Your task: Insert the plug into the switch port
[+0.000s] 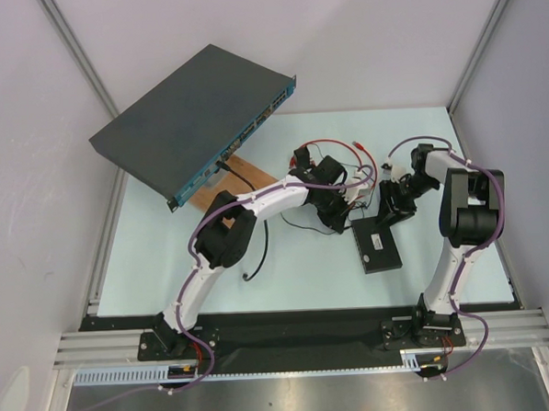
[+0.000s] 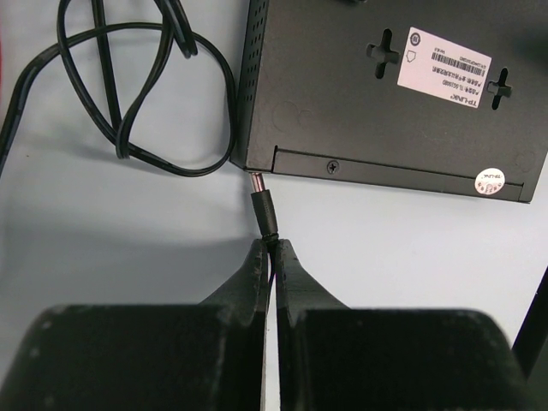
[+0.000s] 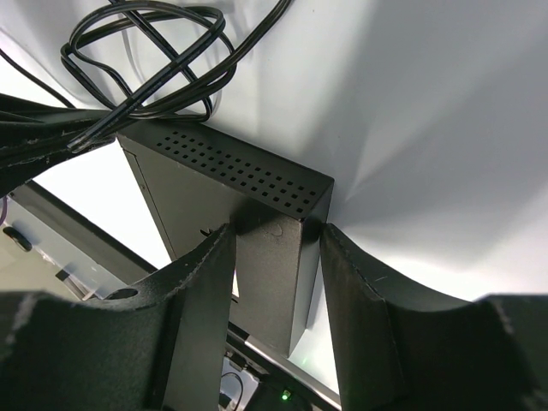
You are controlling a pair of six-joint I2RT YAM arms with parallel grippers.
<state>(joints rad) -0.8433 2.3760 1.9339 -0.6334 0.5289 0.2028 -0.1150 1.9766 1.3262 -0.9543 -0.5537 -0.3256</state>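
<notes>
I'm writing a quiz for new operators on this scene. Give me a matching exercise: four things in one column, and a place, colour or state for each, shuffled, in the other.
Things:
1. plug
2. small black box
3. rack unit
4. black cable

Matches:
A. looped on the table
B. between the right fingers
C. pinched by the left fingers
D. blue front edge

Pairs: 1-C; 2-B; 3-D; 4-A
</notes>
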